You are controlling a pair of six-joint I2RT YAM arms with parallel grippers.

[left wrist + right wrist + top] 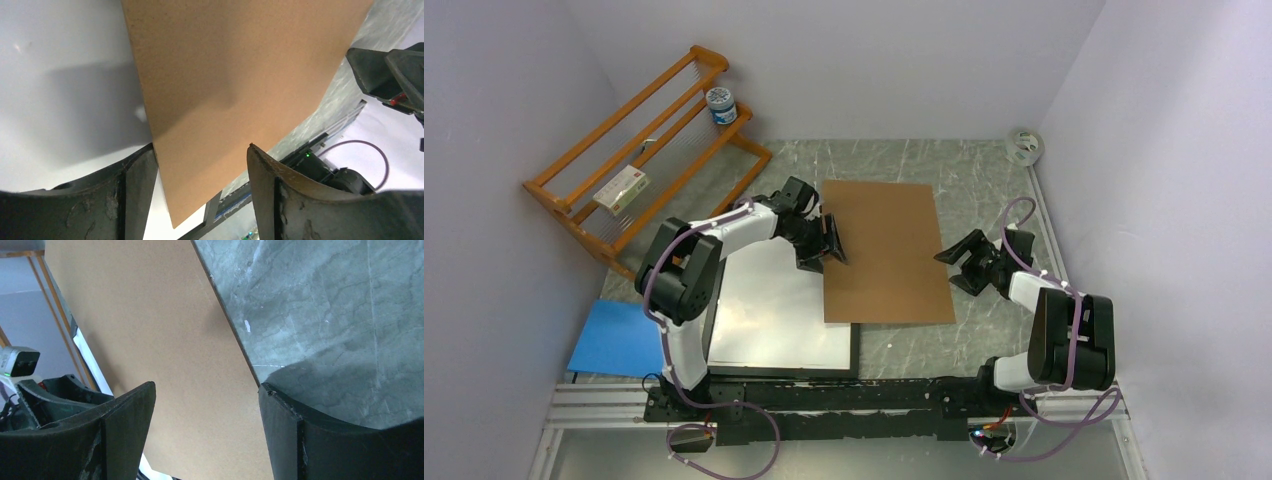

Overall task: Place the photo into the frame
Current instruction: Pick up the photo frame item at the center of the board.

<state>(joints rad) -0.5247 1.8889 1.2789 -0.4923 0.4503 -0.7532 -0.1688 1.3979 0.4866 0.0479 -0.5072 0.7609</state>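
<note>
Your left gripper, fingers spread, brackets the cardboard board at its left edge. The photo, white side up, lies left.

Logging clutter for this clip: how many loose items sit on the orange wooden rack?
2: a blue-and-white jar at the far end of the rack, and a small white box on its slats near the middle. The rails may hide others.

The board lies at the centre of the surface, overlapping the frame at seven o'clock; the rack stands at ten o'clock.
</note>
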